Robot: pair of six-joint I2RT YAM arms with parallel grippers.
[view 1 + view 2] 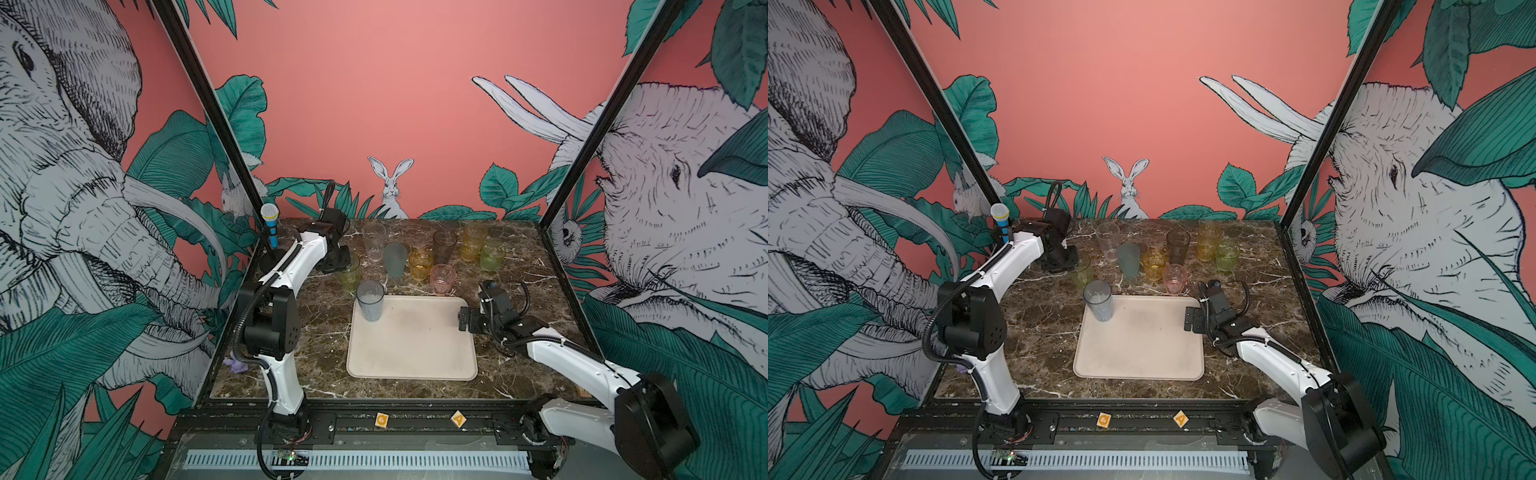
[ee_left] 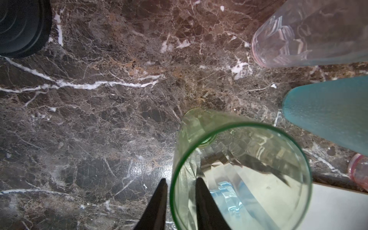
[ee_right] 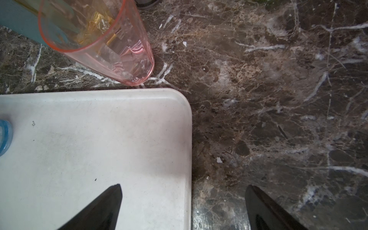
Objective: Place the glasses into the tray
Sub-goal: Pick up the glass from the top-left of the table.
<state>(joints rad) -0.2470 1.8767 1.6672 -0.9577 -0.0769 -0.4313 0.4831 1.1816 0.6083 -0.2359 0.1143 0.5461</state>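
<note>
Now: left tool (image 2: 181,178) straddles the rim of the tall green tumbler (image 2: 199,123), one finger inside, one outside, narrow gap between them; whether they press the wall I cannot tell. That tumbler stands upright on the marble counter (image 2: 99,99), just off the far left corner of the tray (image 1: 415,353). Frosted teal tumbler (image 2: 328,111) and clear tumbler (image 2: 298,33) stand near it. Right tool (image 3: 183,185), fingers wide apart and holding nothing, hovers at the tray's far right corner, one finger over the tray, one over bare counter. Pink tumbler (image 3: 103,39) stands just past the tray's far edge. Grey tumbler (image 1: 370,299) stands inside the tray at its far left corner. Amber tumbler (image 1: 420,264), smoky brown tumbler (image 1: 444,245), yellow tumbler (image 1: 473,241) and short green tumbler (image 1: 492,255) stand farther back on the counter. Blue toy microphone (image 1: 271,226) stands at the counter's far left corner.
</note>
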